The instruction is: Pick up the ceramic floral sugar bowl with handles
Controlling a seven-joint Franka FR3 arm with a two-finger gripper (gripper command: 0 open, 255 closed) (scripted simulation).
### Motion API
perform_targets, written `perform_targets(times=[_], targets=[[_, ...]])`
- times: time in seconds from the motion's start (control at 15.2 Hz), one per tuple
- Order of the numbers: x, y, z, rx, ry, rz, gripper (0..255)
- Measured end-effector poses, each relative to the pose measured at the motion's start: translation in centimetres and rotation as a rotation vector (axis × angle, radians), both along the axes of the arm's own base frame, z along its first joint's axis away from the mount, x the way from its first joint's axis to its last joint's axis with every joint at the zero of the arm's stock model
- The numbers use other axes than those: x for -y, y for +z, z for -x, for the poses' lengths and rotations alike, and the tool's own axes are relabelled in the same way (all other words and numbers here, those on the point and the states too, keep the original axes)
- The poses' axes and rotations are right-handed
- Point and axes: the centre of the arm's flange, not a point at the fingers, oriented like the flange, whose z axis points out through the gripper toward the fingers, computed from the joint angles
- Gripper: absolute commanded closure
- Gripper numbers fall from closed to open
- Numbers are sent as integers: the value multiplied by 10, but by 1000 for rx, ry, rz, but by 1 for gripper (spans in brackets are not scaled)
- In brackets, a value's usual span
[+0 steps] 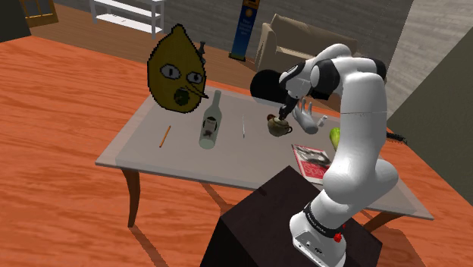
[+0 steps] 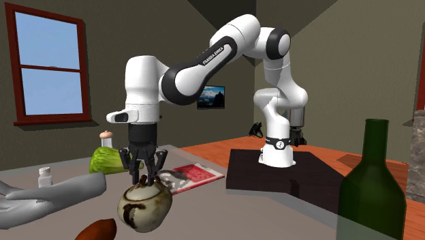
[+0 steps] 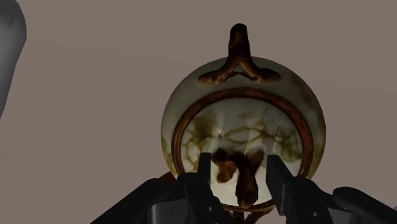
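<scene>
The jaws stand spread, straddling the brown lid knob of the cream, brown-veined sugar bowl (image 3: pixel 245 130), which sits upright on the grey surface (image 3: pixel 95 95). This looks like the grasp stage: next, close squarely on that knob, then lift straight

Glossy cream glaze, veined in brown, coats the sugar bowl (image 3: pixel 245 127); its handles look a rougher, bark-like brown. My gripper (image 3: pixel 240 164) is matt black plastic, fingers (image 3: pixel 203 175) included, and my arm (image 2: pixel 204 65) is smooth, shiny white. The table (image 1: pixel 227 163) has a flat matt grey top on wooden legs. The floor (image 1: pixel 61 114) is grained orange wood, the bottle (image 2: pixel 371 191) dark green glass.
</scene>
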Motion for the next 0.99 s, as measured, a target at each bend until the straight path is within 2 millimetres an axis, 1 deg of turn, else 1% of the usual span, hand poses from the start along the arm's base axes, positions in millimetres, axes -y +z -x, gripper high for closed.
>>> perform_targets(times=[0.2, 0.73, 0.99], targets=[[-1, 11, 0, -1, 0, -1, 255], [-1, 55, 1, -1, 0, -1, 255], [0, 73, -1, -1, 0, -1, 255]])
